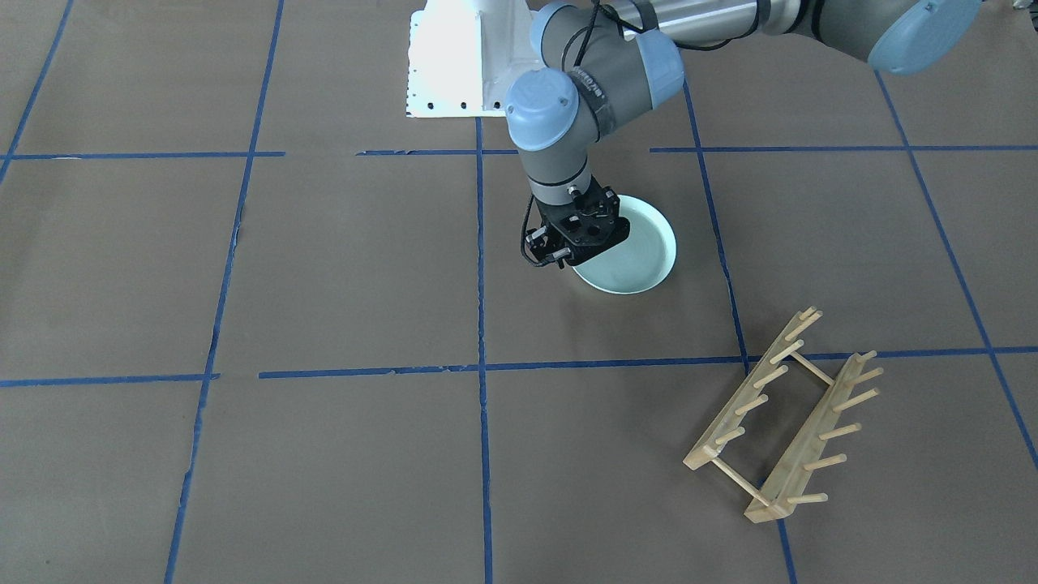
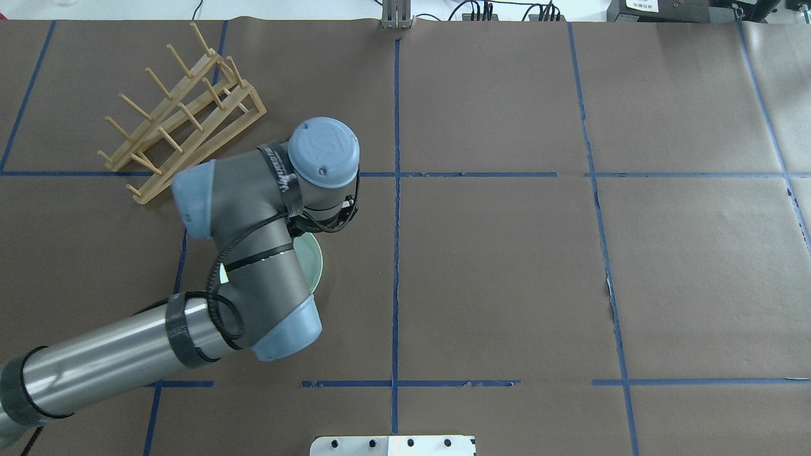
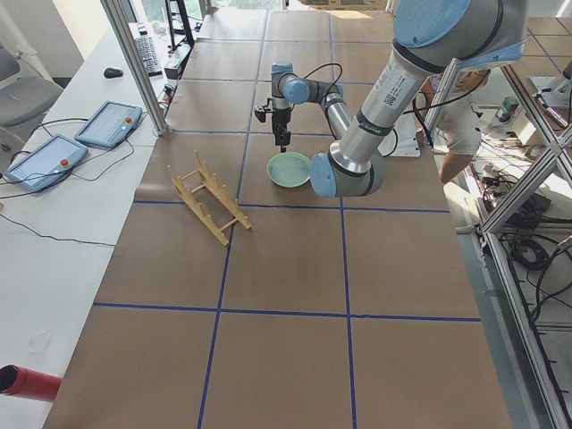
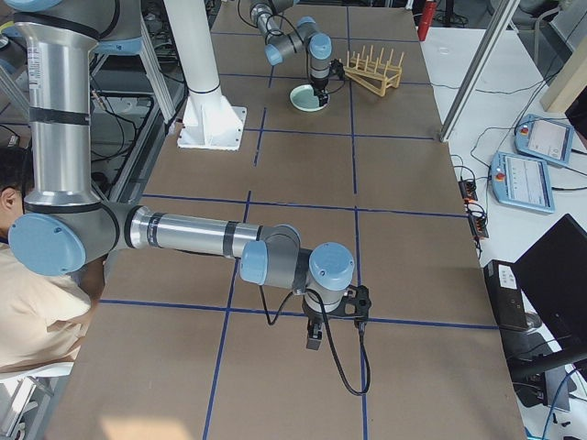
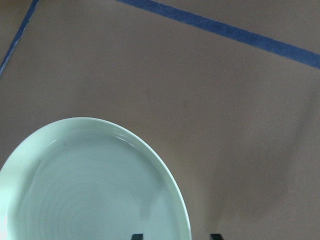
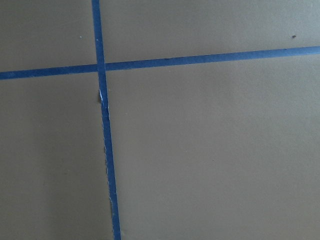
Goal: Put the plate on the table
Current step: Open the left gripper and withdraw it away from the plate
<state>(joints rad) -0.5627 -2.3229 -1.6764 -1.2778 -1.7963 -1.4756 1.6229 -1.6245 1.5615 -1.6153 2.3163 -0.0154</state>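
The pale mint-green plate (image 1: 641,251) lies flat on the brown taped table (image 1: 324,268), mostly hidden under my left arm in the overhead view (image 2: 313,259). My left gripper (image 1: 569,255) points down at a slight tilt over the plate's edge. In the left wrist view its two fingertips (image 5: 136,236) stand apart on either side of the plate's rim (image 5: 182,215) without visibly touching it, so it is open. My right gripper (image 4: 314,337) hangs low over bare table far from the plate. It shows only in the exterior right view, and it is open.
The light wooden peg rack (image 1: 778,418) stands empty on the table, a short way from the plate, also seen from overhead (image 2: 180,114). The white robot base plate (image 1: 462,61) sits at the table's robot-side edge. One operator sits beside the table, near my right arm.
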